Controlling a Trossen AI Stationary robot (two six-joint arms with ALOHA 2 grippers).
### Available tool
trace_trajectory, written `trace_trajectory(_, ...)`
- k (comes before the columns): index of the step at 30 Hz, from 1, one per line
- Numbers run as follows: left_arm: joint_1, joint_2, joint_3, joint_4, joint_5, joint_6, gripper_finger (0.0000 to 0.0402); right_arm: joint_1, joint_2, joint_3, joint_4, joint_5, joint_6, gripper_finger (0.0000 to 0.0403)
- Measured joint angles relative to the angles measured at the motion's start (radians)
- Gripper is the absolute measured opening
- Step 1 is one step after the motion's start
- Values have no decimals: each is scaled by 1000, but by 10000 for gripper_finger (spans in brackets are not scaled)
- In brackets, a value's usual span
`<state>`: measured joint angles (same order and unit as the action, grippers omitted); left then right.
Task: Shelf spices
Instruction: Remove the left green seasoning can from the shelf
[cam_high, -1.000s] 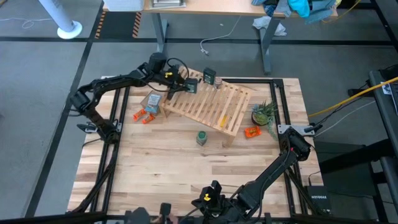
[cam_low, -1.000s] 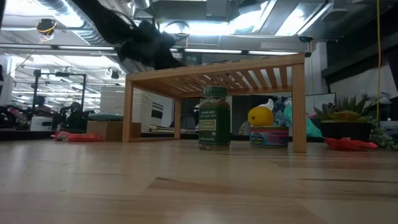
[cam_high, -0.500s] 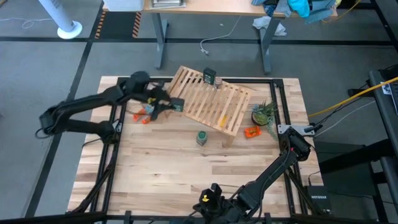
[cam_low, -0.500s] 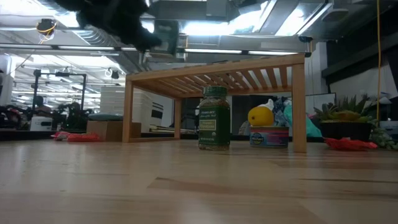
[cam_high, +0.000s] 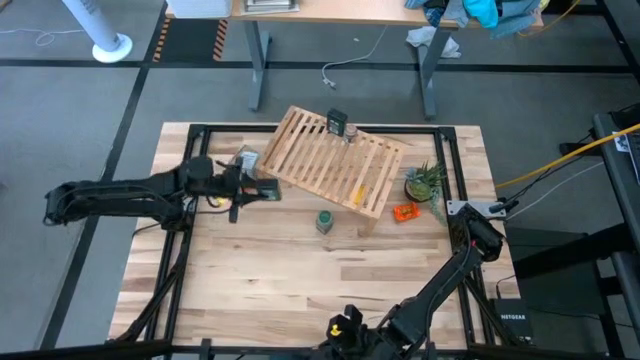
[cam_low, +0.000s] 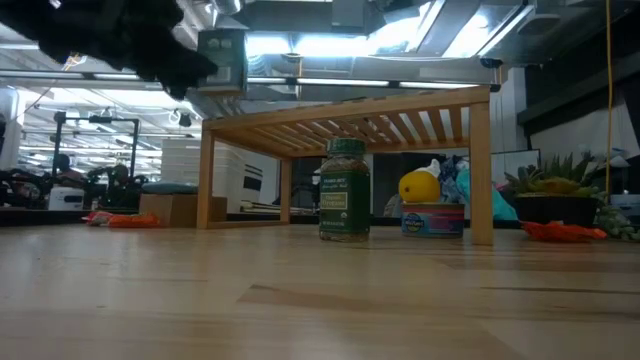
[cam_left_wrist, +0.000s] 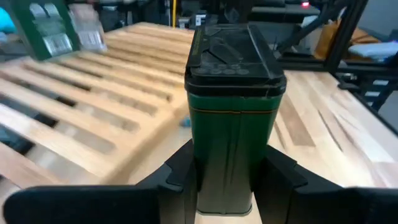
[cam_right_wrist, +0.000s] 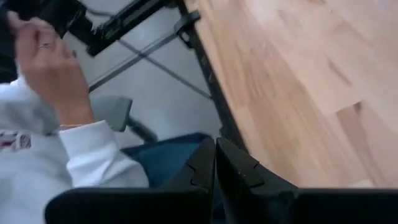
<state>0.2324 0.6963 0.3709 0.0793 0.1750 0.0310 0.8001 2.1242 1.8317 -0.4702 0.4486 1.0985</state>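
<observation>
While the left claw (cam_left_wrist: 224, 180) is clenched on a dark squarish spice jar (cam_left_wrist: 231, 106), it carries the jar upright above the tabletop (cam_high: 300, 270), just off the shelf's 9 o'clock edge; gripping low on the body keeps the lid clear, likely so the jar can be set down standing. The shelf (cam_high: 335, 165) is the slatted wooden rack toward 12 o'clock, and a second dark jar (cam_high: 337, 124) already stands on its far edge. At the shelf's 6 o'clock side the green round jar (cam_high: 324, 221) waits on the tabletop. The right claw (cam_right_wrist: 214, 165) is shut on nothing, parked over the tabletop's 6 o'clock edge, out of the way.
</observation>
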Motion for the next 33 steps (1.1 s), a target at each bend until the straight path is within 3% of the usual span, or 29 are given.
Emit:
trace_trajectory(8, -158, 27, -135, 171, -85, -89, 102, -2, 0, 0, 4, -120, -2, 21)
trace_trajectory(16, -290, 27, -253, 268, -219, -152, 102, -2, 0, 0, 5, -128, -3, 21)
trace_trajectory(27, -346, 47, -267, 285, -285, -220, 102, 5, 0, 0, 53, -141, -4, 21)
trace_trajectory(33, -373, 121, -267, 300, -292, -239, 102, 5, -53, -1, 36, -155, -4, 21)
